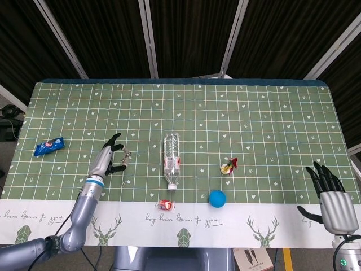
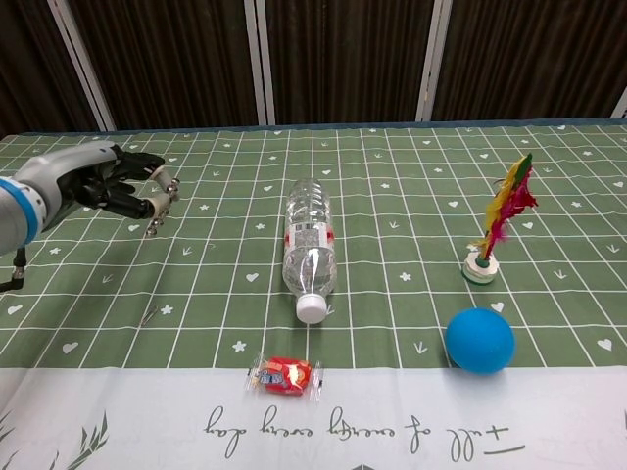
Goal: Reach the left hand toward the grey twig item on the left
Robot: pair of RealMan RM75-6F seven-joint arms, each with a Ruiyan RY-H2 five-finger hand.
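Note:
The grey twig item is a thin metallic-grey piece with small knobs, at the left of the green checked table. My left hand pinches it at its fingertips. In the chest view the twig hangs from the dark fingers of that left hand, slightly above the cloth. My right hand stays off the table's near right corner, fingers spread and empty.
A clear water bottle lies mid-table, cap toward me. Near the front edge are a red candy and a blue ball, with a feathered shuttlecock behind the ball. A blue snack packet lies far left.

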